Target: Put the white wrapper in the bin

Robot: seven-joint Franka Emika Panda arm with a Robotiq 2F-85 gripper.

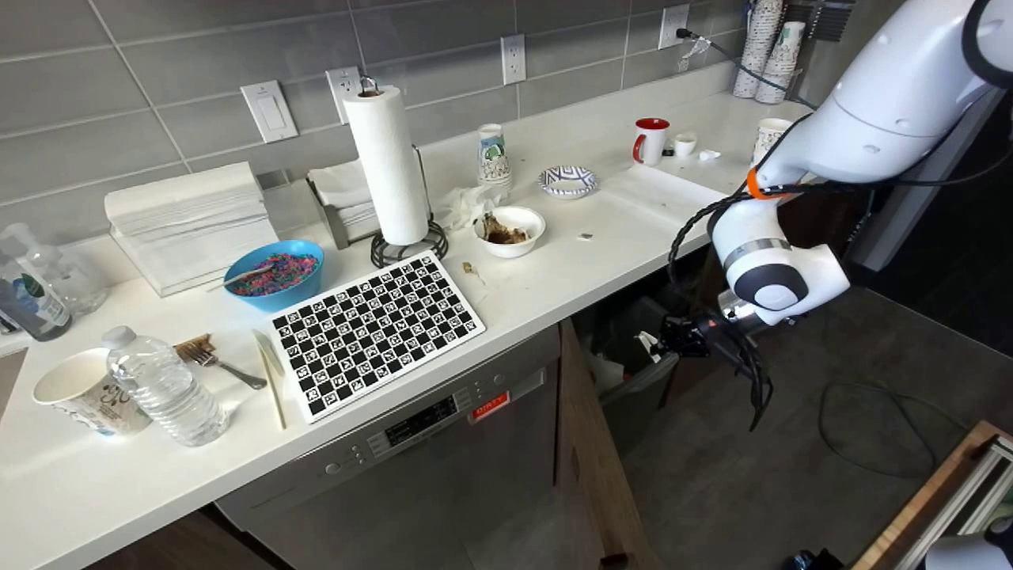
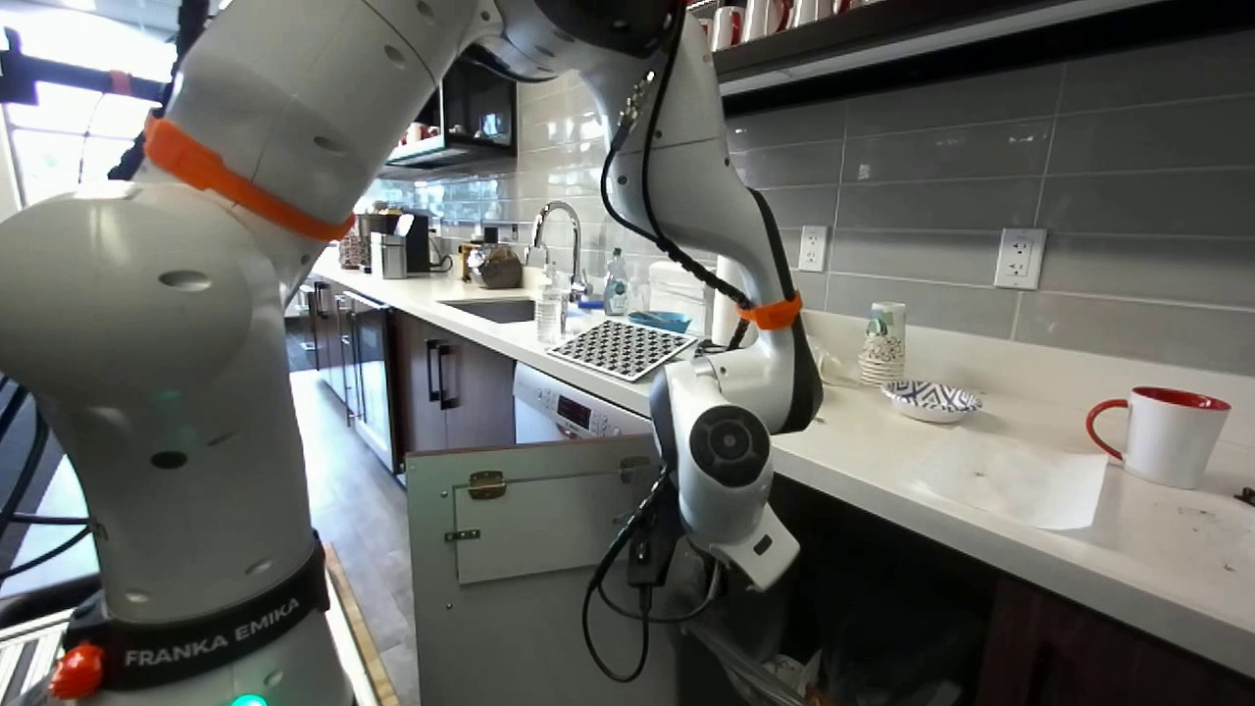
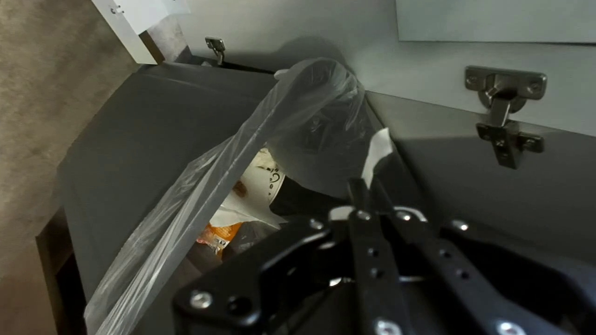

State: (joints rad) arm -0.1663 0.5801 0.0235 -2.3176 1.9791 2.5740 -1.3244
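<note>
The white wrapper is a small thin piece. My gripper is shut on its lower end, and the wrapper sticks out past the fingertips. In an exterior view the gripper holds the wrapper at the open cabinet under the counter. The bin shows its clear liner folded over the rim, with a paper cup, white paper and an orange wrapper inside. The bin sits just below the gripper in that exterior view. The bin is partly hidden by the arm elsewhere, where the fingertips are hidden.
The open cabinet door stands beside the bin, and its hinge is close to the gripper. The counter edge is above. It holds a white bowl, a patterned bowl and a red-white mug.
</note>
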